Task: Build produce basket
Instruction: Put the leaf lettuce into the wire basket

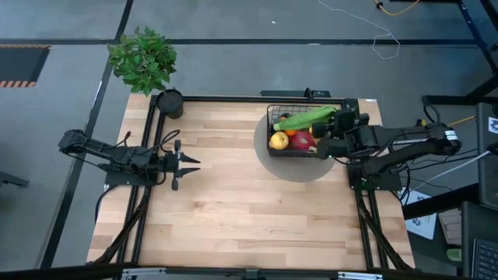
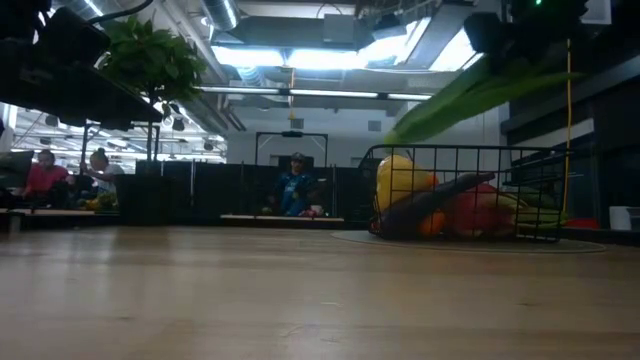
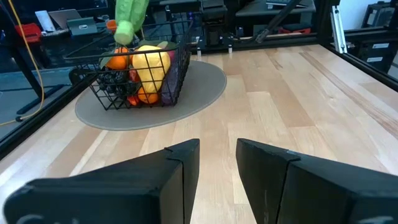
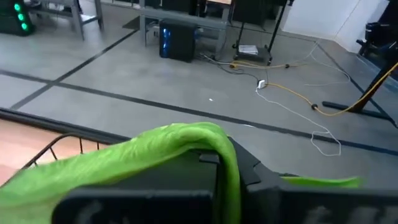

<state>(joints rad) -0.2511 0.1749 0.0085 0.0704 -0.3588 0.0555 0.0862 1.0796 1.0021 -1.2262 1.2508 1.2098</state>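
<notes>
A pale wooden table [image 1: 233,210] carried a round grey mat [image 1: 272,167] toward its far right part. At the far left corner stood a leafy green plant in a small round black pot. A white cable [image 1: 381,39] lay looped on the grey floor [image 1: 233,23]. In the room behind the table, people [image 2: 295,190] sat at desks under bright ceiling lights [image 2: 300,55].

The left arm lies stretched at the frame's left, its end effector [image 1: 189,163] parted and empty. The right arm reaches in from the right, its end effector [image 1: 336,118] clamped.
</notes>
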